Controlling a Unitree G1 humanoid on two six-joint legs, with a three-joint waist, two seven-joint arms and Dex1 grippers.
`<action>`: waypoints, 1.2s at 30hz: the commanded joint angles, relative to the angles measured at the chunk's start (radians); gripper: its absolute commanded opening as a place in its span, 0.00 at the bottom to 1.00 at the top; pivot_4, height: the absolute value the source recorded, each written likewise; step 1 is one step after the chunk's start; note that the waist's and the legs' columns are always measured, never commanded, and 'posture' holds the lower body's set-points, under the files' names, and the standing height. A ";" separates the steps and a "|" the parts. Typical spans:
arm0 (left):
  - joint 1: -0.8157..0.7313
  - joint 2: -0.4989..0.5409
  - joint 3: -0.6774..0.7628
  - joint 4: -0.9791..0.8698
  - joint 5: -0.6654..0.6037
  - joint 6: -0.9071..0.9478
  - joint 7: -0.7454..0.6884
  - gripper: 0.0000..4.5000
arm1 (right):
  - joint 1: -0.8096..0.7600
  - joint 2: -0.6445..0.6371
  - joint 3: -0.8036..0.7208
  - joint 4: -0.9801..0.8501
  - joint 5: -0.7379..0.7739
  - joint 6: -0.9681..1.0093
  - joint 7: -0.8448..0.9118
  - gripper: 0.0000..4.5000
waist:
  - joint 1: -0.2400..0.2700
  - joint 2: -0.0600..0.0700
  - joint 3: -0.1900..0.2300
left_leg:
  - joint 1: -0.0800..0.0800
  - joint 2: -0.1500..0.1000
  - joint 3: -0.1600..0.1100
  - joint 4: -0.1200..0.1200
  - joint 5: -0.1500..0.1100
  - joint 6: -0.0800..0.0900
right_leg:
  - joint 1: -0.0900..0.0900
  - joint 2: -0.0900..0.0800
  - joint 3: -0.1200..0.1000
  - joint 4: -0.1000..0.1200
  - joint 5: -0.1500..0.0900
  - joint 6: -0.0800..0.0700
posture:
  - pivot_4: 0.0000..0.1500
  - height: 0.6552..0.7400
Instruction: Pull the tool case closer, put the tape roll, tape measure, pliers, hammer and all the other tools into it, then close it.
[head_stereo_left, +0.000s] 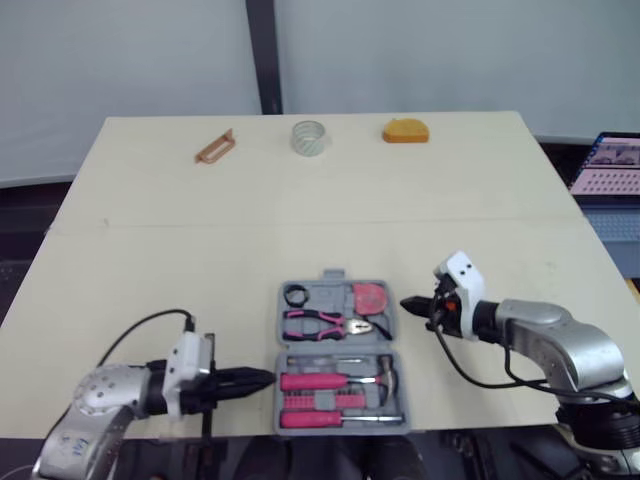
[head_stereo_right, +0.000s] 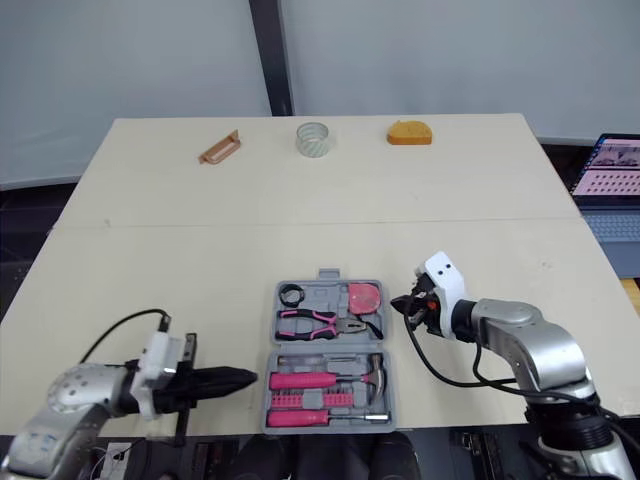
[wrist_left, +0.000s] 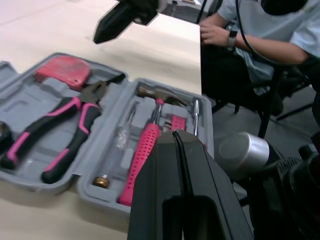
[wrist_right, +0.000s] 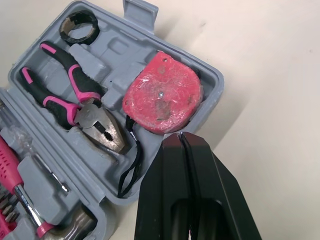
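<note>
The grey tool case (head_stereo_left: 279, 322) lies open near the table's front edge. Its far half holds a small black tape roll (head_stereo_left: 295, 295), pink-handled pliers (head_stereo_left: 318, 323) and a red tape measure (wrist_right: 162, 97). The near half holds a pink-handled hammer (head_stereo_left: 330, 380) and screwdrivers. My left gripper (head_stereo_left: 262, 378) is shut and empty, pointing at the case's left side just short of the wall. At the case's right side my right gripper (head_stereo_left: 408, 304) is shut and empty, with its tip beside the tape measure corner.
At the table's far edge lie a copper-coloured handle piece (head_stereo_left: 215, 147), a clear tape roll (head_stereo_left: 309, 137) and an orange-yellow item shaped like a bread slice. A laptop (head_stereo_left: 610, 165) sits off the table's right. A person (wrist_left: 250, 35) sits beyond the front edge.
</note>
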 joint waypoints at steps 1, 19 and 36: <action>-0.015 -0.044 -0.068 0.077 0.089 -0.120 0.024 0.00 | -0.033 0.022 -0.017 0.012 0.042 0.000 0.021 0.01 | 0.002 0.000 0.000 | 0.000 0.000 0.000 0.000 0.000 0.000 | 0.000 0.000 0.000 0.000 0.000 0.000 | 1.00 1.00; -0.089 -0.071 -0.205 0.215 0.195 -0.201 0.064 0.00 | -0.123 0.066 -0.087 0.129 0.181 0.150 0.001 0.99 | 0.003 0.000 0.000 | 0.000 0.000 0.000 0.000 0.000 0.000 | 0.000 0.000 0.000 0.000 0.000 0.000 | 1.00 1.00; -0.078 -0.066 -0.243 0.281 0.234 -0.204 0.105 0.00 | -0.274 0.165 -0.165 0.436 0.202 0.287 -0.083 0.99 | -0.012 0.000 0.000 | 0.000 0.000 0.000 0.000 0.000 0.000 | -0.001 0.000 0.000 0.001 0.000 0.000 | 1.00 1.00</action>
